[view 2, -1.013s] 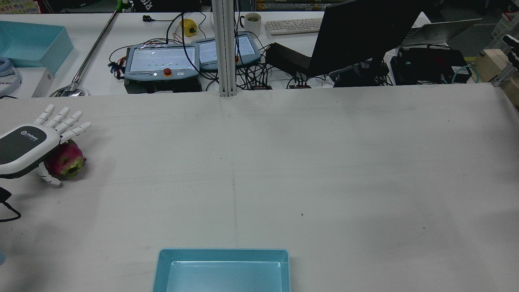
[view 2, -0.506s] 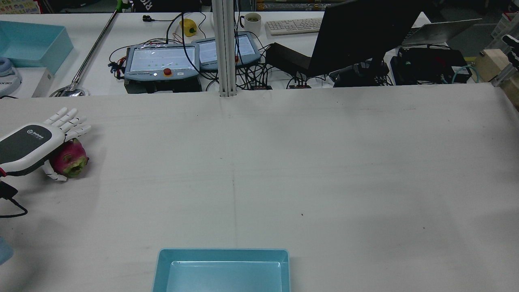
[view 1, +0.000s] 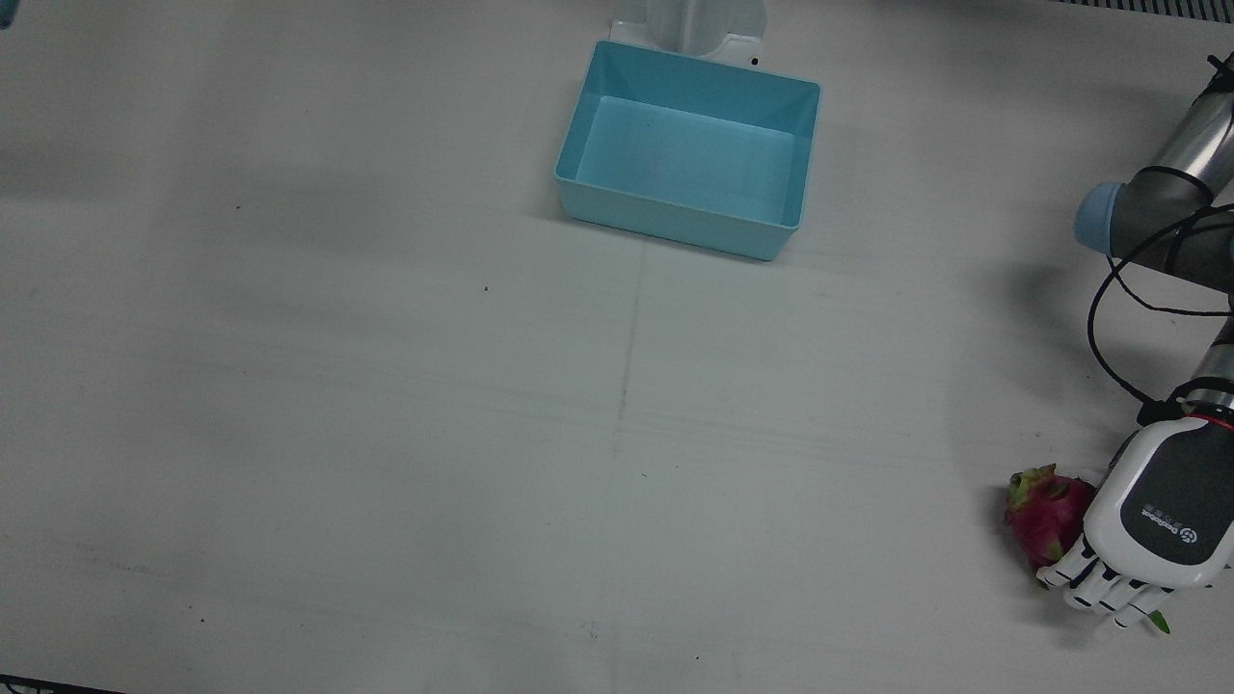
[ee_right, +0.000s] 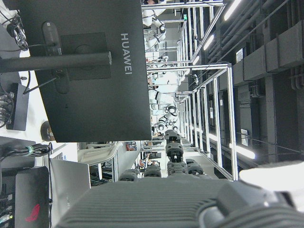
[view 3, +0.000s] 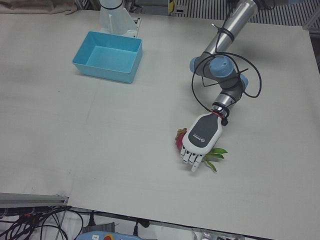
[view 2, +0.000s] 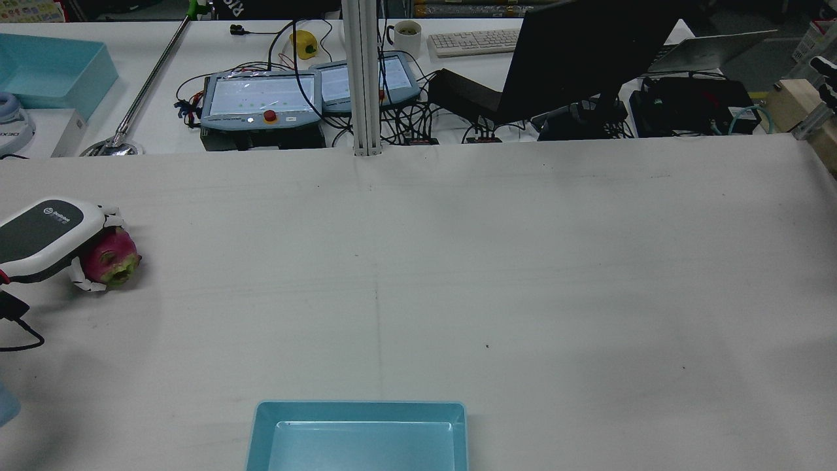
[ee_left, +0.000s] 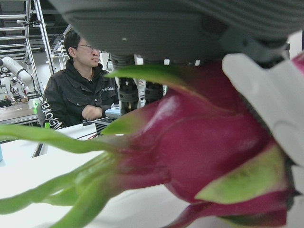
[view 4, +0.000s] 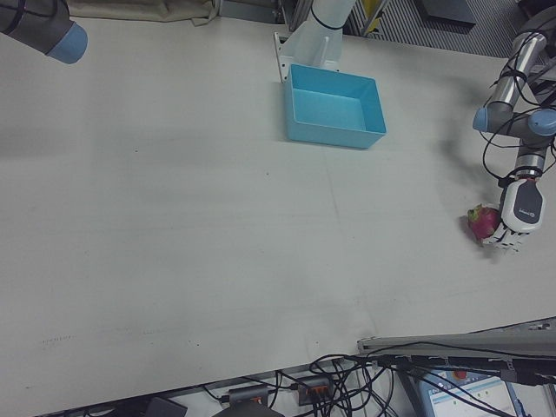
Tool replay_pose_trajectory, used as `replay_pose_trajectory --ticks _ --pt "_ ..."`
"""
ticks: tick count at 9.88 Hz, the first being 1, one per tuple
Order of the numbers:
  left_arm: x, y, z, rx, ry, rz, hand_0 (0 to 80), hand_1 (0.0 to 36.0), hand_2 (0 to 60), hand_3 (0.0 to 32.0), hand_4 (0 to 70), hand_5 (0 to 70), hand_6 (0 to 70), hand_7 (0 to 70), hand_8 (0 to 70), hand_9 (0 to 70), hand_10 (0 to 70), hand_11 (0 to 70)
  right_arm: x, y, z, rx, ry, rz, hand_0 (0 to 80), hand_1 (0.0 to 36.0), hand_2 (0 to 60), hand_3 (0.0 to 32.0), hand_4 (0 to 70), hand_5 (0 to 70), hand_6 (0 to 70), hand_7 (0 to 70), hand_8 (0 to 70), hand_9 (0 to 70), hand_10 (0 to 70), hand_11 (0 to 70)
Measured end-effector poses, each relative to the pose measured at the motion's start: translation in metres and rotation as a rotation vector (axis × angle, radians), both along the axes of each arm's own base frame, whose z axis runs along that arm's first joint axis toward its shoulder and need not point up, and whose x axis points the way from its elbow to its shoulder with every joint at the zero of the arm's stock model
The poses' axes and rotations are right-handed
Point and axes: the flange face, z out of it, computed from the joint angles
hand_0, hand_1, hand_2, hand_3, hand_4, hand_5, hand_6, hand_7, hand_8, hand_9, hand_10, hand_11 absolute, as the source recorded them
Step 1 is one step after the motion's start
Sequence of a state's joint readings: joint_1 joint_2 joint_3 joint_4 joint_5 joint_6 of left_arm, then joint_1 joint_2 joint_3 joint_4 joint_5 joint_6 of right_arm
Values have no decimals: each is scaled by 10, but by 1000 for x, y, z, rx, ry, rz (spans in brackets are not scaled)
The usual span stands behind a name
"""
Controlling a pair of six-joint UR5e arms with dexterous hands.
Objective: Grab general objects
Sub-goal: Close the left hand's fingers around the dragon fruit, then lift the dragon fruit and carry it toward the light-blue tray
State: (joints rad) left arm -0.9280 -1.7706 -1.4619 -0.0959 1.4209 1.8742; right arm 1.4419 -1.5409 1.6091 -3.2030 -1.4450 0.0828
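A pink dragon fruit (view 2: pixel 111 258) with green leaf tips lies on the white table at the far left of the rear view. My left hand (view 2: pixel 42 235) lies over it with its fingers curled down around it. In the front view the fruit (view 1: pixel 1046 511) shows beside the hand (view 1: pixel 1157 511) at the lower right. The left-front view shows the hand (view 3: pixel 200 137) over the fruit (view 3: pixel 178 141), with green leaves sticking out beyond it. The fruit (ee_left: pixel 199 142) fills the left hand view. My right hand's body (ee_right: pixel 142 204) shows in its own view; its fingers show beyond it.
A light blue bin (view 1: pixel 675 217) stands on the robot's side of the table at mid width, also in the rear view (view 2: pixel 359 409). Behind the table's far edge are a monitor (view 2: pixel 582 59), teach pendants and cables. The right arm's elbow (view 4: pixel 43 22) shows top left.
My left hand's fingers, spread out over the dragon fruit a second ago, have curled down and closed around it. The fruit has barely moved.
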Motion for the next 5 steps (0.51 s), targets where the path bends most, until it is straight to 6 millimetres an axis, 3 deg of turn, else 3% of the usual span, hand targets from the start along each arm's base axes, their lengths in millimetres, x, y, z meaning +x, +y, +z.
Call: replay_pose_trajectory --ticks 2,3,4,5 --pt "0 0 -18 13 27 7 449 25 580 0 700 687 700 700 700 700 700 700 0 0 0 0 0 0 0 0 0 0 0 0 0 0 0 0 0 0" --pt "0 0 -33 18 55 12 399 2 598 0 700 700 700 700 700 700 700 700 0 0 0 0 0 0 0 0 0 0 0 0 0 0 0 0 0 0" --pt "0 1 -48 19 101 22 255 0 600 0 700 700 700 700 700 700 700 700 0 0 0 0 0 0 0 0 0 0 0 0 0 0 0 0 0 0" --pt "2 0 -62 13 160 42 221 0 600 0 700 700 700 700 700 700 700 700 0 0 0 0 0 0 0 0 0 0 0 0 0 0 0 0 0 0"
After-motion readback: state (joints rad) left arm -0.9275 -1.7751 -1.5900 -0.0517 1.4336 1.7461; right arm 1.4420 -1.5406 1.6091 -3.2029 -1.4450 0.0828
